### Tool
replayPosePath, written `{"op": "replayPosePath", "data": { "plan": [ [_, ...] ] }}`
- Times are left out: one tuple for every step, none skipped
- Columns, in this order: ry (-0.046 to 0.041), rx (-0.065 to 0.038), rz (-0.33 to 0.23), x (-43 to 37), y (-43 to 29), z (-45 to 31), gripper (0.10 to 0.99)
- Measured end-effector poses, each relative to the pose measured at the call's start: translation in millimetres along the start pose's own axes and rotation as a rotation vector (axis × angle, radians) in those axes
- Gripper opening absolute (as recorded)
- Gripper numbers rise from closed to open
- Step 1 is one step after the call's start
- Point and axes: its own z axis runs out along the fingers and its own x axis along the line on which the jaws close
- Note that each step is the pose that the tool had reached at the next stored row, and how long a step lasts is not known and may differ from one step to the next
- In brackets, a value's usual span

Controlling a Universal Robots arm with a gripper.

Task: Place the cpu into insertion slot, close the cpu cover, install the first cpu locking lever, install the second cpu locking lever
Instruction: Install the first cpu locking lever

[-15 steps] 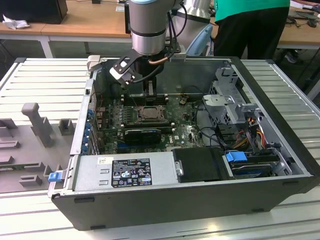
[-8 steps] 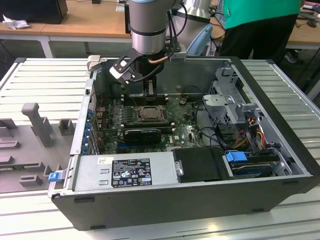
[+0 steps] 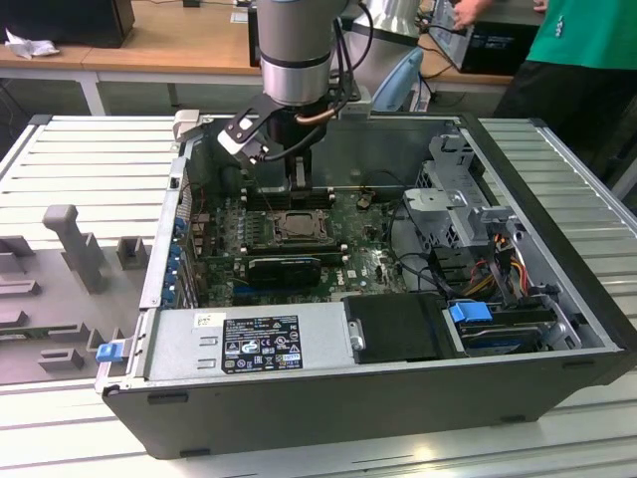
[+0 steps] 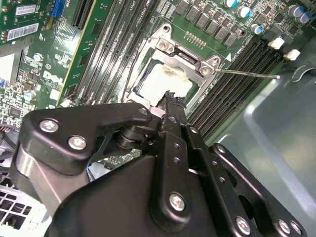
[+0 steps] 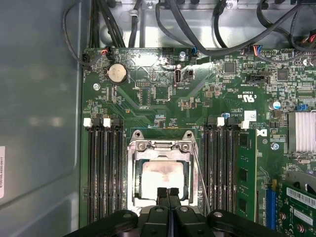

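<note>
**Cpu seated, cover down**

The cpu (image 5: 159, 177) lies in the insertion slot (image 3: 277, 229), framed by the lowered cpu cover (image 5: 159, 145). The pincer (image 5: 168, 191), clenched on nothing, is at the slot's edge. A thin lever (image 4: 247, 74) juts beside the slot.

The board (image 5: 163, 98) is dark green, with black RAM slots (image 5: 101, 168) and white clips (image 5: 88, 122). The cpu (image 5: 160, 180) is pale silver with a brownish stain. The cover (image 5: 132, 173) is silvery. The gripper (image 5: 168, 191) is black. The case (image 3: 398, 408) is dark grey. The latch (image 3: 107, 350), at the lower left of the exterior view, is blue.
</note>
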Motion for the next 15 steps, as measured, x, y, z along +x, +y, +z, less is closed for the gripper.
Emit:
{"op": "replayPosePath", "data": {
  "plan": [
    [0.0, 0.0, 0.0, 0.0, 0.1, -0.7, 0.106],
    [0.0, 0.0, 0.0, 0.0, 0.1, -1.1, 0.106],
    [0.0002, 0.0, 0.0, 0.1, 0.1, -1.5, 0.106],
    [0.0001, 0.0, 0.0, 0.1, 0.1, -2.3, 0.106],
    [0.0, 0.0, 0.0, 0.1, 0.2, -2.7, 0.106],
    [0.0001, 0.0, 0.0, 0.1, 0.2, -3.1, 0.106],
    [0.0001, 0.0, 0.0, 0.1, 0.2, -3.8, 0.106],
    [0.0, 0.0, 0.0, 0.1, 0.2, -4.5, 0.106],
    [0.0001, 0.0, 0.0, 0.1, 0.3, -5.0, 0.106],
    [0.0001, 0.0, 0.0, 0.2, 0.3, -5.8, 0.106],
    [0.0, 0.0, 0.0, 0.2, 0.4, -6.6, 0.106],
    [0.0, 0.0, 0.0, 0.2, 0.4, -8.1, 0.106],
    [0.0001, 0.0, 0.0, 0.3, 0.5, -9.3, 0.106],
    [0.0, 0.0, 0.0, 0.3, 0.6, -10.5, 0.106],
    [0.0, 0.0, 0.0, 0.3, 0.6, -11.4, 0.106]
  ]
}}
